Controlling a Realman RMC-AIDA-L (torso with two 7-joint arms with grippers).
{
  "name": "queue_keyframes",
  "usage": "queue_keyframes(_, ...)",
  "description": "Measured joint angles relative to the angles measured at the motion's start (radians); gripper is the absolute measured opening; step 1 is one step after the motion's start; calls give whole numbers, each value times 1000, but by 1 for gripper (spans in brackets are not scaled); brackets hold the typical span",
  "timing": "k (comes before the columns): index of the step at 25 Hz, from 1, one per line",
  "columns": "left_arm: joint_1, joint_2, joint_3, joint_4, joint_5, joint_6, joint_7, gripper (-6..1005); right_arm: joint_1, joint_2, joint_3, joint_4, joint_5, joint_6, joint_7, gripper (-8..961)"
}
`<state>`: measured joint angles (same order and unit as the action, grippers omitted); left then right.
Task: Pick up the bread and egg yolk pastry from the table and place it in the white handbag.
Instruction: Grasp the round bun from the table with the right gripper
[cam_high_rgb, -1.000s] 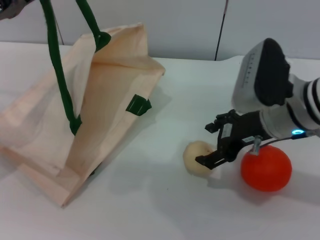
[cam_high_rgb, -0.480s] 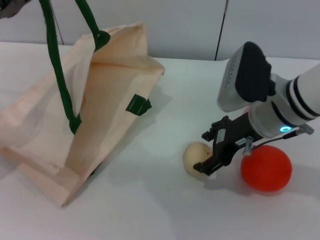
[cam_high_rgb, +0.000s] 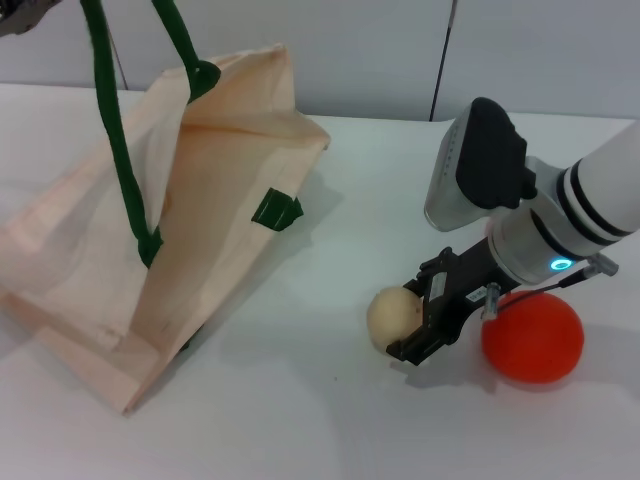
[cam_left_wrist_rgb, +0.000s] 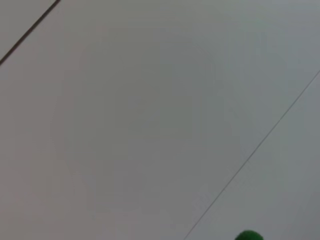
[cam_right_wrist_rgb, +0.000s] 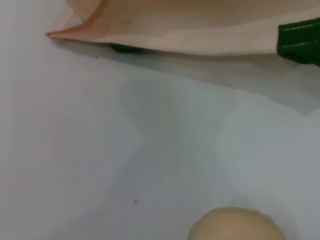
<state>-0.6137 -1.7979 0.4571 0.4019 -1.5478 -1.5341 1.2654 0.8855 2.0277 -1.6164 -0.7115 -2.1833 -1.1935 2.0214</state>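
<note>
We see the right gripper (cam_high_rgb: 408, 335) low on the white surface (cam_high_rgb: 300, 420), its jaws open around the pastry (cam_high_rgb: 392, 315). An orange ball (cam_high_rgb: 532, 337) sits at the pastry's 3 o'clock. The handbag (cam_high_rgb: 150, 230) stands well apart at 10 o'clock, handles (cam_high_rgb: 110, 130) pulled upward.

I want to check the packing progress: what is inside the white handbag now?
The white handbag has its mouth held up by the green handles, but only bare fabric shows inside. Its lower part is covered, so any bread there cannot be seen. The egg yolk pastry is still on the table.
</note>
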Motion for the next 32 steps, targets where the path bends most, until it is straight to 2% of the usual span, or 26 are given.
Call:
queue_keyframes(9, 0, -1, 0, 0, -1, 2, 2, 113, 16, 4, -17, 30, 24, 22, -8, 894)
queue_keyframes(14, 0, -1, 0, 0, -2, 2, 2, 113, 53, 6, -25, 85, 40, 42, -9, 880)
queue_keyframes(32, 0, -1, 0, -1, -2, 2, 0, 113, 64, 6, -30, 98, 68, 32, -37, 746)
